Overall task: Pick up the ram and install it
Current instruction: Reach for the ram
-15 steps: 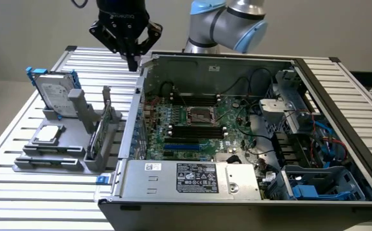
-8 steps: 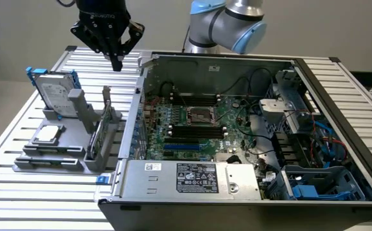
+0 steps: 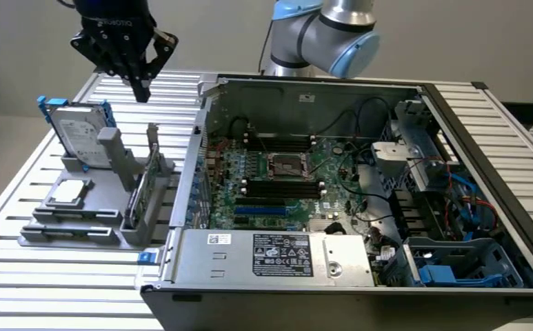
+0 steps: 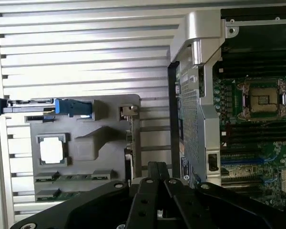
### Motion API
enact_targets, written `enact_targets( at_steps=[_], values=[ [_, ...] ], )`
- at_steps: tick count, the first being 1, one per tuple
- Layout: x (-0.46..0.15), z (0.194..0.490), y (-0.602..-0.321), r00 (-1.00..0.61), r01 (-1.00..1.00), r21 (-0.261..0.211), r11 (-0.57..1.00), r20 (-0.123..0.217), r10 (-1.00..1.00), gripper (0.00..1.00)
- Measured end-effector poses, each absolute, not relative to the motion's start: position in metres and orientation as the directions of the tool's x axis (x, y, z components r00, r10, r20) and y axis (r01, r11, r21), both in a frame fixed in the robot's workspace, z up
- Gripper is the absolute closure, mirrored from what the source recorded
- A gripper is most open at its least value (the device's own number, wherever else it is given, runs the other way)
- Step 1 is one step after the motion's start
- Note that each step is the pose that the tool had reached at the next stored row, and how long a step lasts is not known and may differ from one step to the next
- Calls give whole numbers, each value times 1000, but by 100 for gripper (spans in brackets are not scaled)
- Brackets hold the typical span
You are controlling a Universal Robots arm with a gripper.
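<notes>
At 11 o'clock in the exterior view, the gripper point(image 3: 142, 91) hangs above the table point(image 3: 27, 283), fingers pressed together with nothing between them, over the far end of the holder point(image 3: 142, 238). The holder sits at 9 o'clock from the case point(image 3: 321, 83). It carries a drive point(image 3: 81, 134) upright at its far end, a chip point(image 3: 70, 193) in the middle and a card point(image 3: 143, 193) on edge beside the case wall. Empty black slots point(image 3: 283, 187) lie on the board at 6 o'clock from the socket point(image 3: 285, 165). Wrist view: the closed fingers hang over the holder's side nearest the case. The ram point(image 4: 55, 194) lies on edge in the holder's last groove, beyond the chip from the drive and well apart from the gripper. Likely hazards: the stick is thin and sits low in its groove, so an off-centre or skewed pinch could slip or tip it. The card stands near and could be struck. A stick lowered out of line with a slot could jam or bend.
</notes>
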State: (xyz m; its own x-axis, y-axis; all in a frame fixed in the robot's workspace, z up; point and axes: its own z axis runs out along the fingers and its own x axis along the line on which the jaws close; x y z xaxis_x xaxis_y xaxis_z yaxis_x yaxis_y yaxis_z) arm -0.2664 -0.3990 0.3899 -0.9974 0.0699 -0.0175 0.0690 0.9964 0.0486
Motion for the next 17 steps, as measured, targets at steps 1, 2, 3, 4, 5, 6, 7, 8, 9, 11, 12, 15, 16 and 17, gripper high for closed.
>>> enact_targets(
  at_steps=[1, 2, 3, 4, 5, 6, 7, 8, 9, 11, 12, 15, 16, 17],
  values=[
    [-271, 390, -399, -997, 69, 49, 996, -18, 70, 89],
    [-276, 390, -399, -997, 69, 49, 996, -18, 70, 89],
    [-280, 389, -399, -997, 69, 49, 996, -18, 70, 89],
    [-285, 389, -399, -997, 69, 49, 996, -18, 70, 89],
    [-289, 389, -399, -997, 69, 49, 996, -18, 70, 89],
    [-294, 389, -399, -997, 69, 49, 996, -17, 70, 89],
    [-298, 389, -399, -997, 69, 49, 996, -18, 70, 89],
    [-303, 389, -399, -997, 69, 49, 996, -17, 70, 89],
    [-308, 388, -399, -997, 69, 49, 996, -17, 70, 89],
    [-315, 388, -400, -997, 69, 48, 996, -16, 70, 89],
    [-319, 387, -400, -997, 69, 47, 996, -14, 70, 89],
    [-327, 386, -400, -998, 69, 44, 997, -7, 70, 89],
    [-330, 385, -400, -998, 69, 42, 997, -4, 69, 89],
    [-332, 385, -400, -998, 69, 40, 997, -1, 70, 89]
  ],
)
